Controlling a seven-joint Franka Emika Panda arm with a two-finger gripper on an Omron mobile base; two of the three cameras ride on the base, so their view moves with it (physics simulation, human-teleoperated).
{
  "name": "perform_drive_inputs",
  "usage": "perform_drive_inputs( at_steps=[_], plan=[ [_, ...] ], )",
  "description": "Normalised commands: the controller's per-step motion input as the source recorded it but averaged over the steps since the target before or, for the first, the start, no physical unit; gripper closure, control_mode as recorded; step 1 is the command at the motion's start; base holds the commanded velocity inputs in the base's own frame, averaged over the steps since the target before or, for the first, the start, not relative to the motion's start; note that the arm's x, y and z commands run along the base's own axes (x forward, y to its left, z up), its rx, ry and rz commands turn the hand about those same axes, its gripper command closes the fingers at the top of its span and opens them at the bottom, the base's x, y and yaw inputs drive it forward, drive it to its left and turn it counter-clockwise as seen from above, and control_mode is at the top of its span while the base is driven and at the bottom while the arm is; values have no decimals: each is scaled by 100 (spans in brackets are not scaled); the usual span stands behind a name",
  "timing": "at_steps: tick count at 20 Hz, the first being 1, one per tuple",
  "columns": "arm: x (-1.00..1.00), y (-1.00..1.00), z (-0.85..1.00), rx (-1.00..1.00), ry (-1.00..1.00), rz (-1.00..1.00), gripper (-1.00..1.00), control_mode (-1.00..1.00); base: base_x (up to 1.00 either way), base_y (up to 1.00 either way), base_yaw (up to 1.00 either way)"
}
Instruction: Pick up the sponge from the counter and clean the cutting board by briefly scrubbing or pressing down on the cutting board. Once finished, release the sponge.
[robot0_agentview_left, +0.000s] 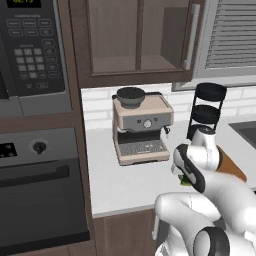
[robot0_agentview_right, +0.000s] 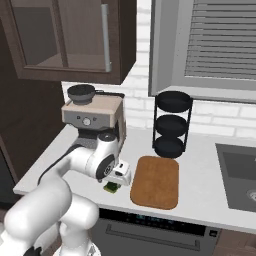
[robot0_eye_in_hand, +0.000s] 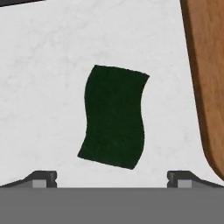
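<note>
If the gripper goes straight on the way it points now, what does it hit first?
Most likely the small dark-green-topped sponge, centred ahead of the open gripper on the light grey counter. The orange-brown wooden cutting board sits off to the side.

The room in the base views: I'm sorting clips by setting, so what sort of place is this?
A rendered home kitchen, most likely: a beige coffee machine stands on a light counter under wooden wall cabinets, with a microwave above a built-in oven to the left and a sink to the right.

A beige coffee machine (robot0_agentview_left: 141, 129) stands on the counter (robot0_agentview_left: 130, 185) beside a black tiered rack (robot0_agentview_left: 206, 112).
</note>
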Motion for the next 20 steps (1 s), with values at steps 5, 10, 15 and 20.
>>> perform_drive_inputs(
  at_steps=[5,10,15,20],
  plan=[
    [0,0,-25,0,0,3,-100,-100,0,0,0],
    [7,0,-32,0,0,2,-100,-100,0,0,0],
    [10,3,-29,0,0,1,-100,-100,0,0,0],
    [6,10,-28,0,0,0,-100,-100,0,0,0]
  ],
)
